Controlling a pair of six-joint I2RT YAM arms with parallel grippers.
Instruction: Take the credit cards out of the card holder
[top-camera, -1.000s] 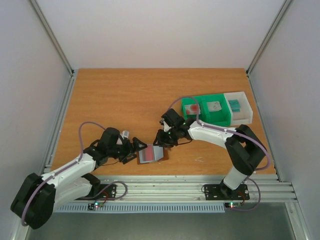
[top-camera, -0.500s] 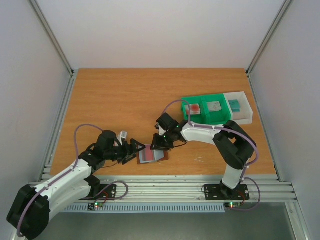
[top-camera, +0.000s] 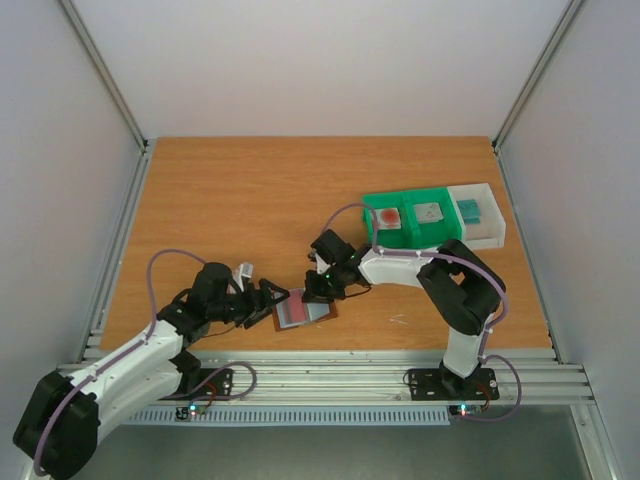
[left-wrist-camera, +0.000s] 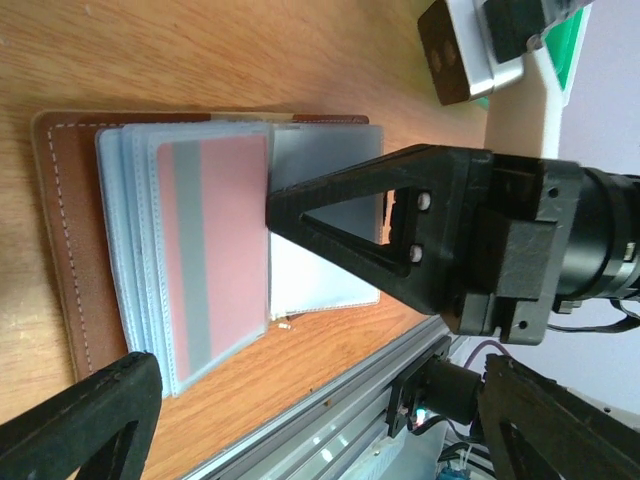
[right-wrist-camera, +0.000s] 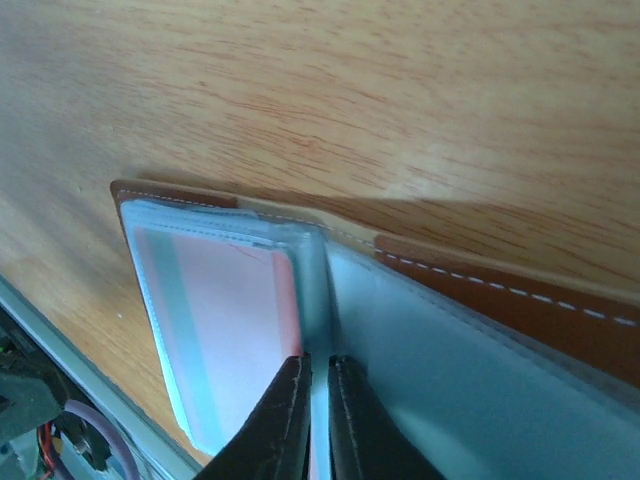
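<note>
The brown card holder (top-camera: 326, 309) lies open near the table's front edge, its clear sleeves fanned out. A pink credit card (top-camera: 293, 312) with a grey stripe sits in the top sleeve (left-wrist-camera: 215, 235) (right-wrist-camera: 235, 310). My right gripper (top-camera: 313, 292) points down at the fold between the sleeves. Its jaws (right-wrist-camera: 318, 370) are pinched almost together on the pink card's inner edge. My left gripper (top-camera: 277, 303) stands open at the holder's left side. One of its fingers (left-wrist-camera: 340, 215) hangs by the left sleeve, the other (left-wrist-camera: 85, 420) is by the near edge.
Behind the right arm stand two joined green bins (top-camera: 449, 231) and a white bin (top-camera: 489, 228). A pinkish card with a red blot (top-camera: 385, 218), a grey card (top-camera: 430, 212) and a teal card (top-camera: 468, 209) lie in them. The aluminium rail (top-camera: 330, 365) runs just in front of the holder.
My right gripper has moved left and down onto the holder's fold and closed its jaws there. The left gripper has narrowed a little and stayed beside the holder.
</note>
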